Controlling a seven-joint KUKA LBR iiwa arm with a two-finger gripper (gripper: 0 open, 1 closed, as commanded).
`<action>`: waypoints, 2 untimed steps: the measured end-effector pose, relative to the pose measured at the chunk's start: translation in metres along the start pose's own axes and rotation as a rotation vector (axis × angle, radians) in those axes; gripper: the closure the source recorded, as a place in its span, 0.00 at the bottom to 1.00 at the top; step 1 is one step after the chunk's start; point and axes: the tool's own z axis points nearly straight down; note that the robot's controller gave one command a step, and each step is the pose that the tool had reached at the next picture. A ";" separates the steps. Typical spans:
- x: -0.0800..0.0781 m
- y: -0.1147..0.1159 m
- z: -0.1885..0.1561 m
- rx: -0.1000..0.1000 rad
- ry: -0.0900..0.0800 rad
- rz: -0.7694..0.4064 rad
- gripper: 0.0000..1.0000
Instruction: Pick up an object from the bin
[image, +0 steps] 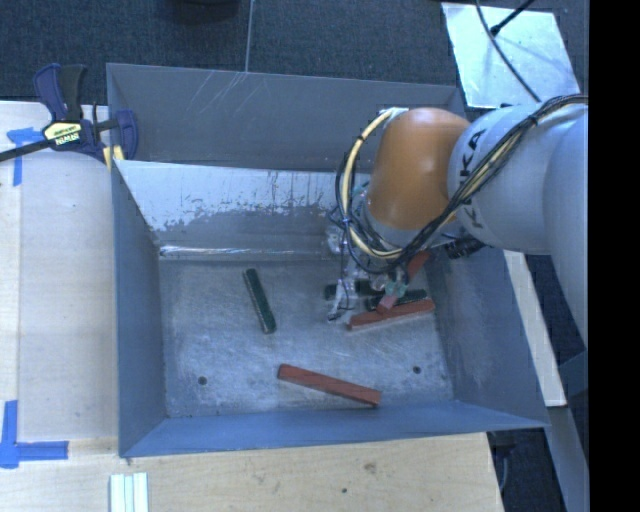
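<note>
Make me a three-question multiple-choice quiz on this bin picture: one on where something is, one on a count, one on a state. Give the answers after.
1. Where does the dark green stick lie relative to the gripper?
A. to its left in the view
B. to its right in the view
C. directly under it

2. How many reddish-brown sticks lie in the bin?
A. one
B. three
C. four

3. How does the reddish-brown stick near the front wall lie?
A. standing upright
B. flat on the floor, apart from the gripper
C. leaning over the rim

Answers:
1 A: the green stick is at the floor's left-centre, while the gripper is down at the right.
2 B: one is near the front wall, another is the reddish-brown stick beside the gripper, and a third slants up at the gripper.
3 B: it rests lengthwise on the floor with nothing touching it.
</note>
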 end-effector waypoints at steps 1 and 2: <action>0.006 -0.047 0.027 -0.001 -0.001 -0.145 0.00; 0.004 -0.046 0.025 -0.002 -0.006 -0.146 1.00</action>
